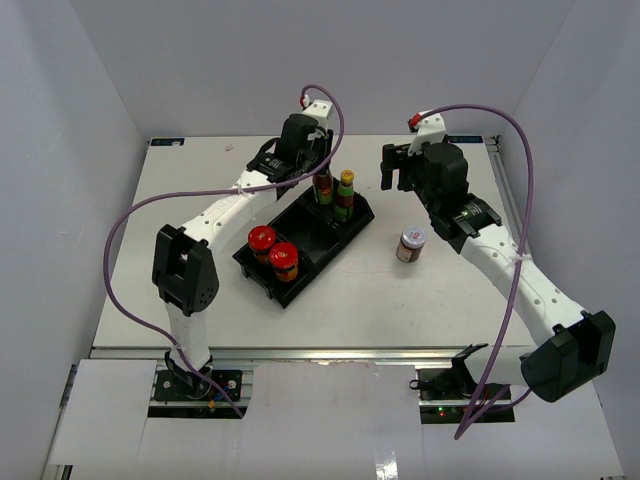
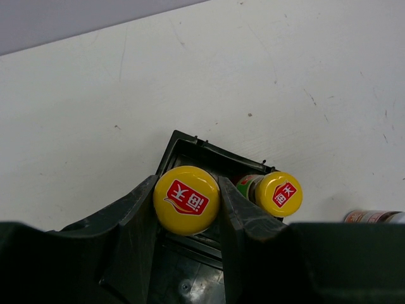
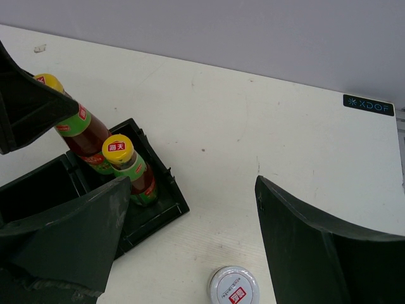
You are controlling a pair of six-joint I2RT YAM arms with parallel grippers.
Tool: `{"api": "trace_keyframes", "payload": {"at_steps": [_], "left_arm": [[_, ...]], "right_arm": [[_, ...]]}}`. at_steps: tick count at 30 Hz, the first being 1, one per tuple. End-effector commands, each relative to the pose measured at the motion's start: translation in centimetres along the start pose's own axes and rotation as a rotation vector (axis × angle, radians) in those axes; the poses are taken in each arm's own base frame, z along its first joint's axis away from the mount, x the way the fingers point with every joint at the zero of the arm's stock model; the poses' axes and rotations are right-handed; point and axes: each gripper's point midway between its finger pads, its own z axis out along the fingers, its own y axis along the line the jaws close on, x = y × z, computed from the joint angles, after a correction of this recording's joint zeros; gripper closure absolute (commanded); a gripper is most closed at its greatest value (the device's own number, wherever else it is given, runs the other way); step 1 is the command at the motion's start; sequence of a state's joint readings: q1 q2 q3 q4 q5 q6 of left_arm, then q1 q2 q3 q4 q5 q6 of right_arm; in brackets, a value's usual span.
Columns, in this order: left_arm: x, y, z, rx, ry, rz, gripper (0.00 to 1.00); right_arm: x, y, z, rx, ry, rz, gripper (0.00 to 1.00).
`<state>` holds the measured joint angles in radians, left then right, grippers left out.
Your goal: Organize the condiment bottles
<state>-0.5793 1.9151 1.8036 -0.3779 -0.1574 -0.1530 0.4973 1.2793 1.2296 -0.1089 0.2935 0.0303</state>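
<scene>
Two slim yellow-capped bottles point(image 1: 346, 192) stand side by side in the far end of the black tray point(image 1: 305, 262). My left gripper point(image 1: 318, 172) is shut on the left one; its yellow cap point(image 2: 186, 199) sits between my fingers point(image 2: 243, 212), with the other bottle point(image 2: 278, 194) just to the right. Two red-lidded jars point(image 1: 262, 238) point(image 1: 284, 258) stand in the tray's near end. The white-lidded jar point(image 1: 411, 243) stands alone on the table right of the tray. My right gripper point(image 1: 396, 165) is open and empty, above and beyond that jar point(image 3: 233, 286).
The tray's middle compartment point(image 1: 308, 225) holds nothing. The white table point(image 1: 450, 300) has a raised rail along its right edge point(image 1: 508, 200). Purple cables loop above both arms.
</scene>
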Motion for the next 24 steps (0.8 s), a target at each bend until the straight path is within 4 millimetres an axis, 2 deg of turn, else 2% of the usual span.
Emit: {"api": "trace_keyframes", "payload": {"at_steps": [1, 13, 17, 18, 21, 24], "left_arm": [[-4.8, -1.6, -1.2, 0.059, -0.173, -0.039, 1.0], [-1.6, -1.7, 0.9, 0.06, -0.131, -0.013, 0.99], [-0.5, -1.8, 1.4, 0.057, -0.11, -0.008, 0.74], [-0.4, -1.8, 1.4, 0.057, -0.109, -0.008, 0.71], [0.1, -1.7, 1.6, 0.047, -0.096, -0.003, 0.51], [0.2, -1.8, 1.6, 0.046, -0.092, 0.003, 0.41]], "right_arm": [[-1.7, -0.8, -0.6, 0.027, -0.061, 0.012, 0.14], [-1.0, -0.9, -0.6, 0.032, -0.055, 0.011, 0.14], [-1.0, -0.9, -0.6, 0.032, -0.055, 0.009, 0.14], [-1.0, -1.0, -0.6, 0.033, -0.055, 0.011, 0.14], [-1.0, -1.0, -0.6, 0.032, -0.056, 0.011, 0.14], [-0.9, -1.0, -0.6, 0.033, -0.053, 0.009, 0.14]]}}
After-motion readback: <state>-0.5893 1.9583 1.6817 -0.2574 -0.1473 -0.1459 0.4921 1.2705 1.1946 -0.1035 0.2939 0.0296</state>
